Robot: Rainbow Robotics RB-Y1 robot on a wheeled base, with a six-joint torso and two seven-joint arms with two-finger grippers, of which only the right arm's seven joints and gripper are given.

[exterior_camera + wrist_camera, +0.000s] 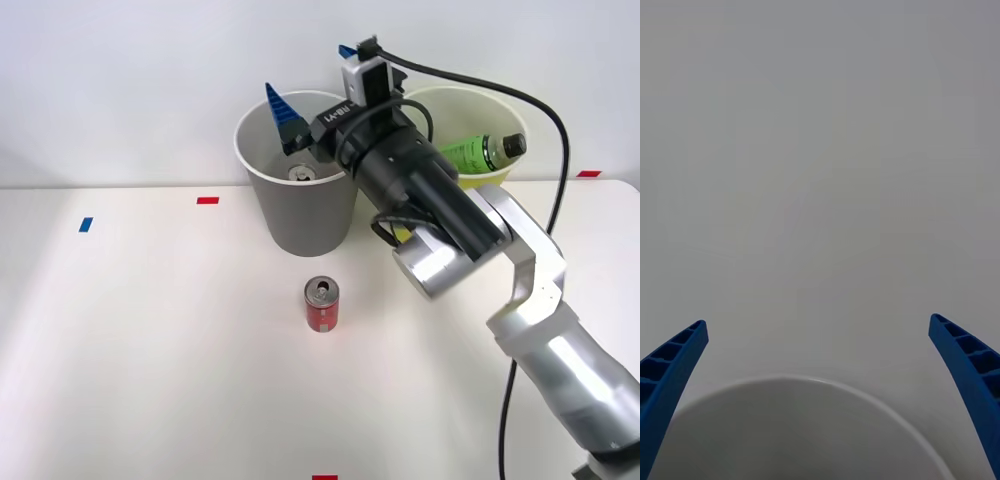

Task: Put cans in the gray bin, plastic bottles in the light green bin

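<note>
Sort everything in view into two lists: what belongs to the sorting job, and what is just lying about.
Job: gray bin with a can inside; red can on the table; green bin holding the bottle; right gripper, jaws open.

Lying about: red tape; blue tape.

Two bins are standing side by side at the table's (150, 350) far edge, and my gripper (312, 80) is hanging, fingers spread, over the left one (305, 225). A can (301, 173) is lying inside it (top up). A bottle (483, 150) is resting inside the right bin (470, 105). Another can (322, 304) is standing on the table before the left bin.
</note>
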